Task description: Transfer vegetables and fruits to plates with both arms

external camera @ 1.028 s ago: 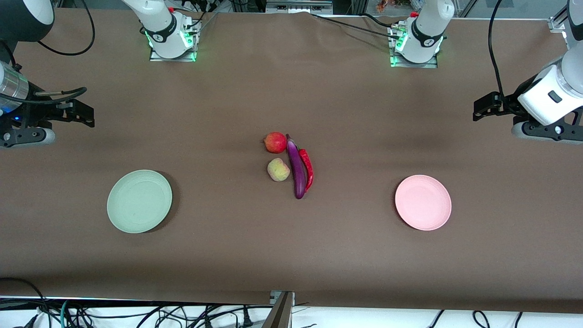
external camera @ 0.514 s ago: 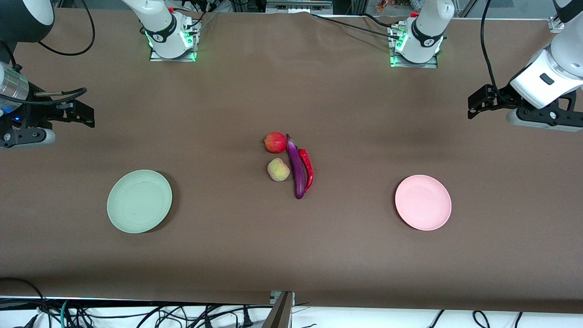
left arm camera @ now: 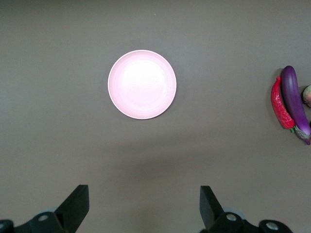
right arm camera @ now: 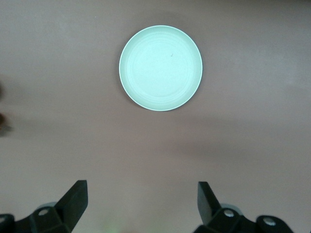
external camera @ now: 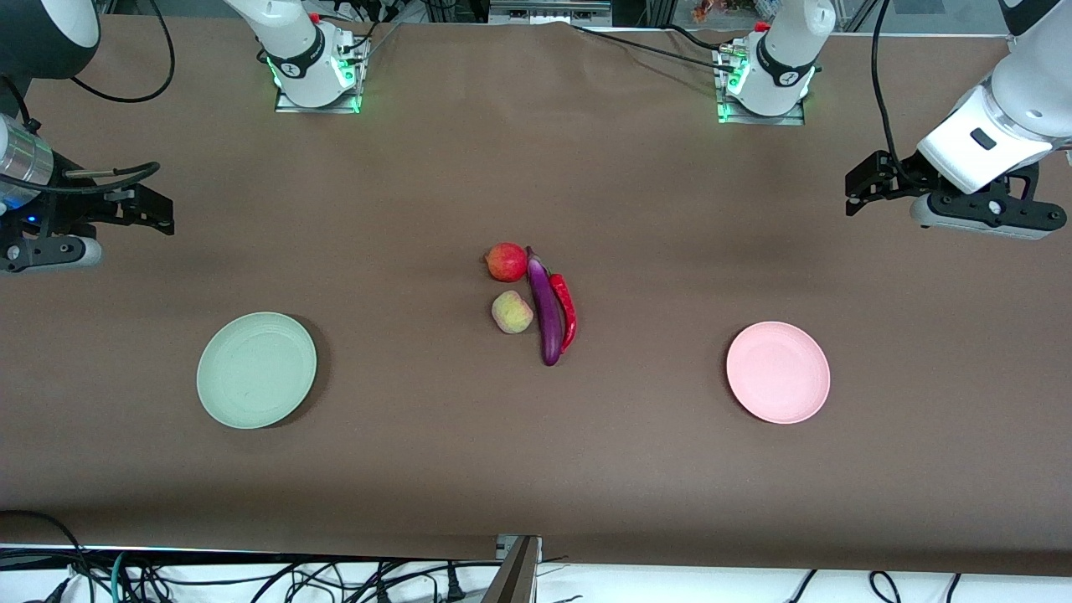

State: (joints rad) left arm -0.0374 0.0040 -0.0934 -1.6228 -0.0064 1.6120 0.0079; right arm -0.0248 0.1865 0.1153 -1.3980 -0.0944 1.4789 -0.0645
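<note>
In the middle of the brown table lie a red apple, a yellowish-green peach, a long purple eggplant and a red chili, packed close together. The chili touches the eggplant's side. The pale green plate sits toward the right arm's end and the pale pink plate toward the left arm's end; both are bare. My left gripper hangs open over bare table at its own end; its wrist view shows the pink plate, eggplant and chili. My right gripper waits open above bare cloth, with the green plate in its wrist view.
The two arm bases stand at the table's edge farthest from the front camera. Cables hang along the edge nearest to it. Brown cloth covers the whole table.
The left arm has moved its gripper a little toward the table's middle. The right arm, the fruits, vegetables and plates have not moved.
</note>
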